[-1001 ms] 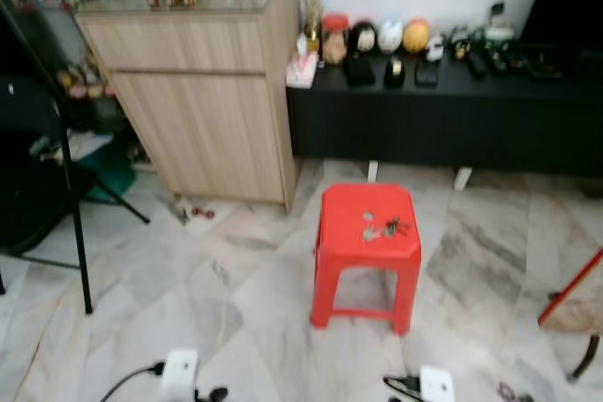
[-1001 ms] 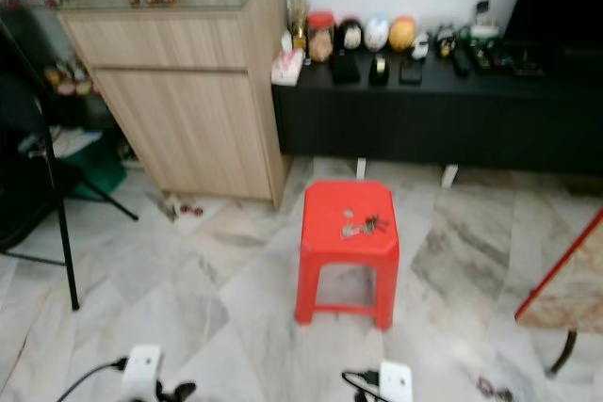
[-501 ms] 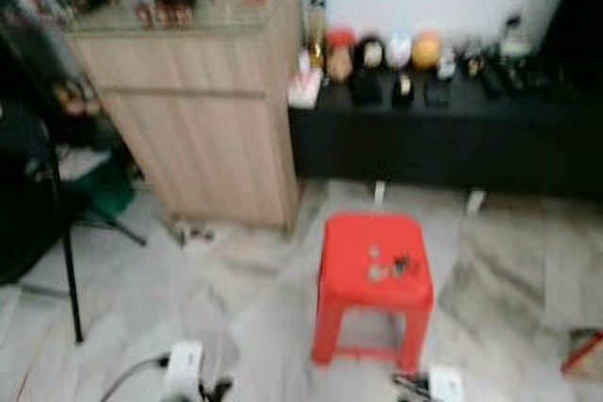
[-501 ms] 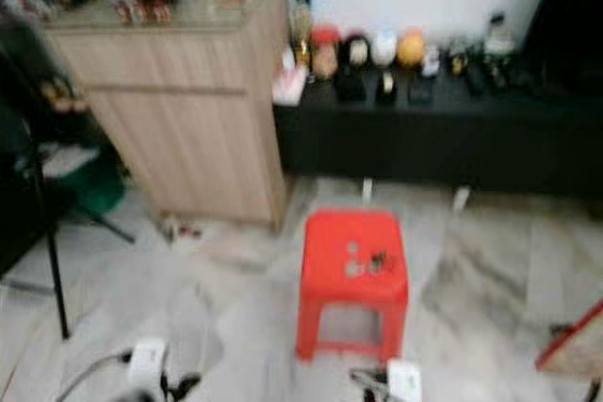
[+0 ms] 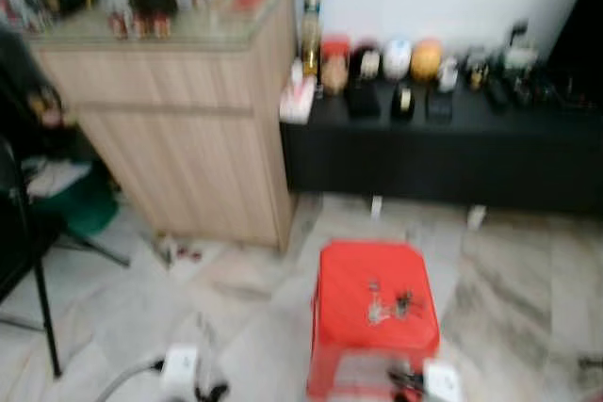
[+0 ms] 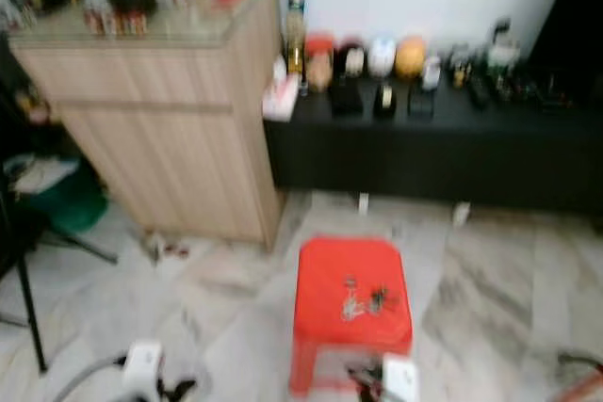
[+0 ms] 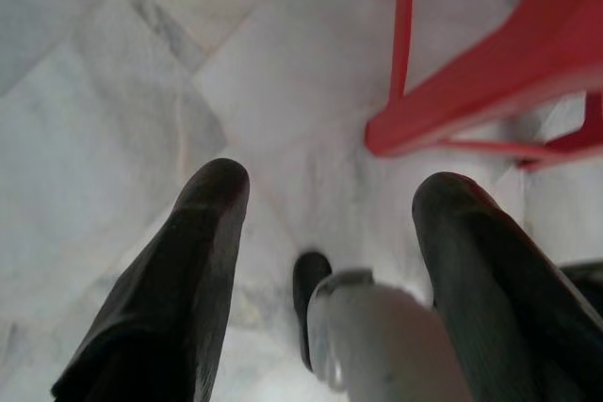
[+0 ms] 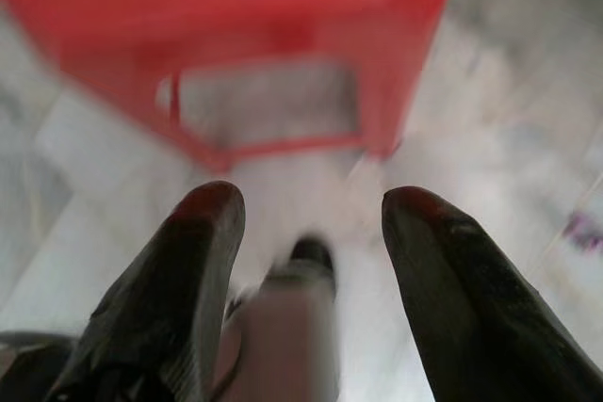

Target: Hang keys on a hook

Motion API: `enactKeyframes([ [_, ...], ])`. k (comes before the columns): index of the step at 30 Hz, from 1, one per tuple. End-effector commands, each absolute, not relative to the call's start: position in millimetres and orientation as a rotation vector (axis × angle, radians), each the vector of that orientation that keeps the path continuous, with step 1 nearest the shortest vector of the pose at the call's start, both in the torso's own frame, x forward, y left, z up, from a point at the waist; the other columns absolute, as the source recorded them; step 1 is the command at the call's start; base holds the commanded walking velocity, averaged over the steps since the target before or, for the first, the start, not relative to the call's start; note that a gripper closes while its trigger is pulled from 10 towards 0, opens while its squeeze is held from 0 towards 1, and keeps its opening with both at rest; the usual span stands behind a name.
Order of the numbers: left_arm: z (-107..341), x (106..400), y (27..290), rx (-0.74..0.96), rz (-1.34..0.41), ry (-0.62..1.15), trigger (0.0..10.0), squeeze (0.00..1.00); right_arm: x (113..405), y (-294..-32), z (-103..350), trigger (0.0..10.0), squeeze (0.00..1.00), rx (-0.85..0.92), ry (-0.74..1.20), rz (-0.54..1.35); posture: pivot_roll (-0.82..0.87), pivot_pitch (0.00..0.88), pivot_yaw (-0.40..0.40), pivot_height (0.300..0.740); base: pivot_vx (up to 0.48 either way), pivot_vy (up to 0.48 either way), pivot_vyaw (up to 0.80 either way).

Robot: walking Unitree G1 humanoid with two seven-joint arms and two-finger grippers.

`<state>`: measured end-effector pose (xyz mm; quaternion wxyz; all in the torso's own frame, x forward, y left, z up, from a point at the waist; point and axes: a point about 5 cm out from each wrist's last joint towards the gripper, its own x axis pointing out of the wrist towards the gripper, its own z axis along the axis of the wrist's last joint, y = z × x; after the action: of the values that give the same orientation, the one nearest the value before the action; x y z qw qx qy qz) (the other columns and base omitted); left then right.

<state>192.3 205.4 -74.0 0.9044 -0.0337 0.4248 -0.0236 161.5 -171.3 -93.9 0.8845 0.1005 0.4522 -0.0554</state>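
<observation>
- Floor: pale veined marble tiles, blurred.
- Stool: red moulded plastic with a square top; keys lie on its seat.
- Cabinet: light wood grain, beside a low black worktop against the white wall.
- Left claw: fingers wide apart, empty, above the floor near a stool leg.
- Right claw: wide, empty, facing the stool.

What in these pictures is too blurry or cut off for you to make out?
- Keys on the red stool: blurred in the eye views, number unclear.
- Stool legs: cut off by the eye views' lower edge.
- Ornaments on the black cabinet: too blurred to identify.
- A hook: none that I can make out.
</observation>
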Motion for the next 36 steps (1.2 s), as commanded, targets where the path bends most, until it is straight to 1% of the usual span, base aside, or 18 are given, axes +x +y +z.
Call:
enactKeyframes([
  [1, -74.3, 187.7, 217.1, -0.056, -0.015, 0.893, 10.0, 0.00, 161.9, -159.7, -94.6, 10.0, 0.00, 0.237, 0.948, -0.099, 0.02, 0.018, 0.026, 0.740, 0.334, 0.000, -0.71],
  [4, -74.3, 187.8, 217.2, -0.054, -0.012, 0.892, 10.0, 0.00, 162.0, -160.2, -94.6, 10.0, 0.00, 0.223, 0.949, -0.097, 0.02, 0.019, 0.024, 0.740, 0.294, 0.000, 0.00],
  [10, -74.5, 187.4, 217.1, -0.057, 0.000, 0.887, 10.0, 0.00, 164.3, -161.3, -93.2, 10.0, 0.00, 0.206, 0.931, -0.099, 0.02, 0.020, 0.023, 0.740, 0.000, 0.000, 0.00],
  [12, -74.6, 187.2, 217.0, -0.059, 0.001, 0.887, 10.0, 0.00, 169.4, -163.4, -90.7, 10.0, 0.00, 0.185, 0.908, -0.110, 0.02, 0.022, 0.023, 0.740, 0.000, 0.000, 0.00],
  [17, -74.9, 186.7, 216.5, -0.062, 0.000, 0.887, 10.0, 0.00, 191.6, -167.8, -78.2, 10.0, 0.00, 0.185, 0.794, -0.142, 0.01, 0.022, 0.021, 0.740, 0.000, 0.000, 0.00],
  [18, -74.9, 186.6, 216.3, -0.063, 0.000, 0.885, 10.0, 0.00, 201.1, -168.8, -72.2, 10.0, 0.00, 0.176, 0.745, -0.143, 0.01, 0.022, 0.019, 0.740, 0.000, 0.000, 0.00],
  [21, -75.1, 186.4, 215.8, -0.066, 0.001, 0.882, 10.0, 0.00, 214.2, -170.2, -63.2, 10.0, 0.00, 0.162, 0.675, -0.148, 0.01, 0.025, 0.017, 0.740, 0.000, 0.000, 0.00],
  [22, -75.1, 186.4, 215.5, -0.065, 0.002, 0.882, 10.0, 0.00, 222.4, -170.9, -56.9, 10.0, 0.00, 0.169, 0.625, -0.156, 0.01, 0.028, 0.015, 0.740, 0.000, 0.000, 0.00],
  [24, -75.3, 186.0, 215.3, -0.070, 0.005, 0.880, 10.0, 0.00, 232.0, -176.7, -48.7, 10.0, 0.00, 0.126, 0.573, -0.161, 0.01, 0.028, 0.012, 0.740, 0.000, 0.000, 0.00],
  [25, -75.8, 185.0, 215.0, -0.072, 0.006, 0.880, 10.0, 0.00, 245.4, -195.3, -34.3, 10.0, 0.00, 0.075, 0.486, -0.174, 0.02, 0.024, 0.008, 0.740, 0.000, 0.000, 0.00],
  [27, -76.2, 184.3, 214.8, -0.072, 0.007, 0.882, 10.0, 0.00, 251.4, -203.3, -26.3, 10.0, 0.00, 0.050, 0.435, -0.175, 0.02, 0.021, 0.007, 0.740, 0.000, 0.000, 0.00],
  [31, -77.2, 182.4, 214.9, -0.075, 0.011, 0.889, 10.0, 0.00, 258.2, -208.5, -13.4, 10.0, 0.00, 0.020, 0.330, -0.174, 0.02, 0.024, 0.003, 0.740, 0.000, 0.000, 0.00],
  [36, -77.3, 182.1, 214.5, -0.077, 0.009, 0.886, 10.0, 0.00, 260.0, -210.8, -8.1, 10.0, 0.00, 0.013, 0.284, -0.188, 0.01, 0.028, 0.005, 0.740, 0.000, 0.000, 0.00],
])
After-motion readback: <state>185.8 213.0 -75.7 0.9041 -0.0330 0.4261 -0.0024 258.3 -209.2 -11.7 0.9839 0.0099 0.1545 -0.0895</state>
